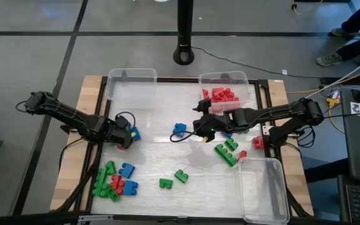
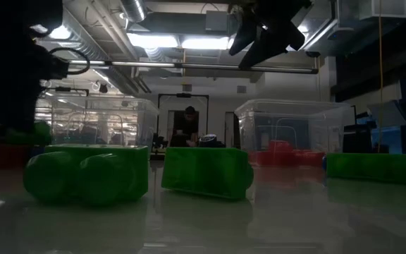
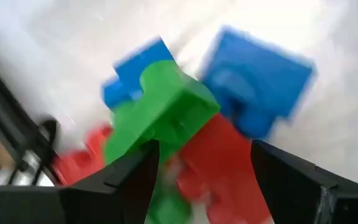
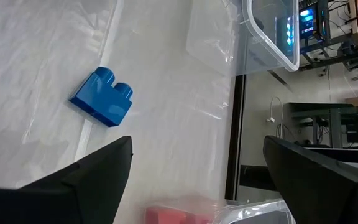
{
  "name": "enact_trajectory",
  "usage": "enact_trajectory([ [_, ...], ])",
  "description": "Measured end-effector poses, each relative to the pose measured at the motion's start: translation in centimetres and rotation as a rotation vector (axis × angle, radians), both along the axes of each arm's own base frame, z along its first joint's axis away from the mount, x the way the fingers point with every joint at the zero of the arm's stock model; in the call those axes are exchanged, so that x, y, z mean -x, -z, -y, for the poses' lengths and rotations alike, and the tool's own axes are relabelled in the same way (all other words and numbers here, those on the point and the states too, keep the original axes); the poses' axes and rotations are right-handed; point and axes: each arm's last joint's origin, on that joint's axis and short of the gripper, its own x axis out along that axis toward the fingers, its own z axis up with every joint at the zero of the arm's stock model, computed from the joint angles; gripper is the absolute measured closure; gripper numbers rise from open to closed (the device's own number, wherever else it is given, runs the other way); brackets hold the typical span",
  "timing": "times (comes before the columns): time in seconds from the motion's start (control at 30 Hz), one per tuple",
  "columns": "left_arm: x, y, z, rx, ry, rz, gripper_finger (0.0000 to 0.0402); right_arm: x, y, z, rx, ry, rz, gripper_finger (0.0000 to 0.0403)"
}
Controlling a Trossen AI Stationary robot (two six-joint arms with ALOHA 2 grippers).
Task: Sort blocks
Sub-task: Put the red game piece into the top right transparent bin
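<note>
Your left gripper (image 3: 201, 165) sits low over a small cluster of blocks at the table's left-centre, fingers spread wide and holding nothing. Between and just beyond its fingers lie a green brick (image 3: 163, 115), a red brick (image 3: 219, 165) under it and two blue bricks (image 3: 257, 78) beside them, all jumbled together. That crowding is likely why the jaws stand so wide: you need room to straddle one brick without dragging its neighbours.

Your right gripper (image 1: 199, 127) hovers over the middle of the table, also wide and empty. A lone blue brick (image 4: 102, 98) lies ahead of it, well clear of anything else, which makes it the easier pick.

The sorting looks partly done. Red bricks (image 1: 222, 95) already fill the clear bin (image 1: 245, 80) at the far right, while the far-left bin (image 1: 132, 74) and the near-right bin (image 1: 264, 199) look bare. Loose blocks remain: a mixed pile (image 1: 114, 180) at the near left, two green bricks (image 1: 174, 179) near the front centre, and green bricks with a red one (image 1: 230, 152) under the right arm.
</note>
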Motion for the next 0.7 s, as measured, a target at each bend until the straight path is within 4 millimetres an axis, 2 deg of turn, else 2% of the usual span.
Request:
enact_trajectory([
  [0.13, -0.2, -0.1, -1.1, -0.084, -0.018, 0.001, 0.0157, -0.2, 0.3, 0.0, 0.001, -0.001, -0.01, 0.004],
  [0.27, -0.6, -0.1, -1.7, -0.098, -0.001, 0.004, 0.0157, -0.4, 0.7, 0.0, 0.003, -0.001, -0.024, 0.004],
  [0.5, -1.9, -0.9, -0.7, 0.077, 0.201, 0.068, 0.0157, -0.6, 1.1, -0.1, 0.005, -0.001, -0.034, 0.004],
  [0.7, -1.8, 0.6, -0.4, 0.091, 0.293, 0.058, 0.0157, -0.8, 1.3, -0.1, 0.014, 0.002, -0.044, 0.004],
])
